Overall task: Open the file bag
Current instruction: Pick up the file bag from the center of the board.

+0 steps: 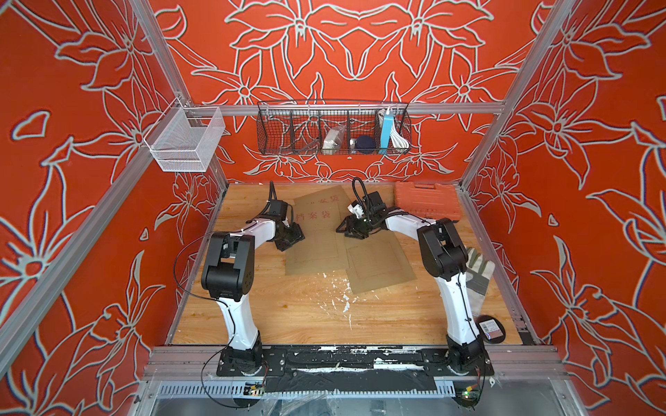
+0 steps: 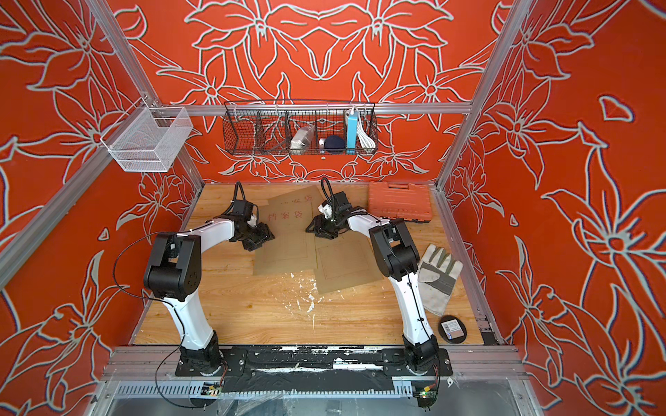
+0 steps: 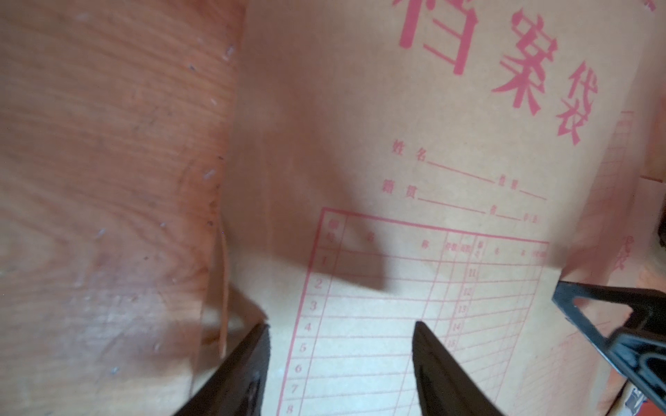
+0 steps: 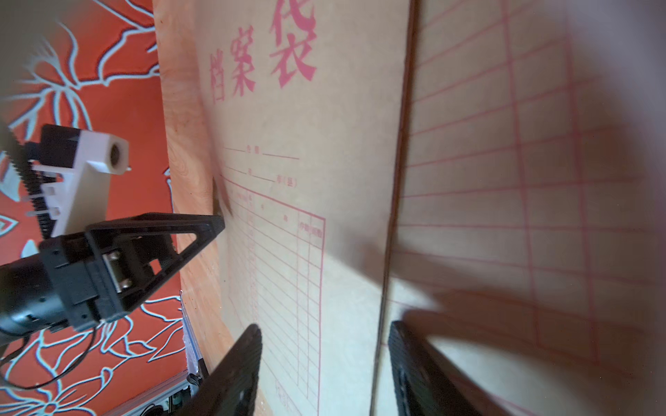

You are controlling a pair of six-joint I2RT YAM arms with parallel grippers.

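Observation:
A brown paper file bag point(image 1: 317, 234) with red characters and a printed table lies flat on the wooden table in both top views. A second bag point(image 1: 378, 263) lies beside it on the right, and a third point(image 1: 324, 196) shows behind it. My left gripper point(image 1: 292, 241) hovers low at the printed bag's left edge. In the left wrist view it point(image 3: 341, 329) is open over the table rows point(image 3: 360, 342). My right gripper point(image 1: 344, 230) sits at the bag's right side. In the right wrist view it point(image 4: 324, 329) is open across the seam between the bags point(image 4: 382, 324). Neither grips paper.
An orange tool case point(image 1: 427, 200) lies at the back right. A work glove point(image 1: 477, 273) and a black round disc point(image 1: 492, 328) lie by the right arm. A black wire basket point(image 1: 333, 129) and a white mesh basket point(image 1: 187, 138) hang on the frame. White flecks point(image 1: 342, 291) mark the table.

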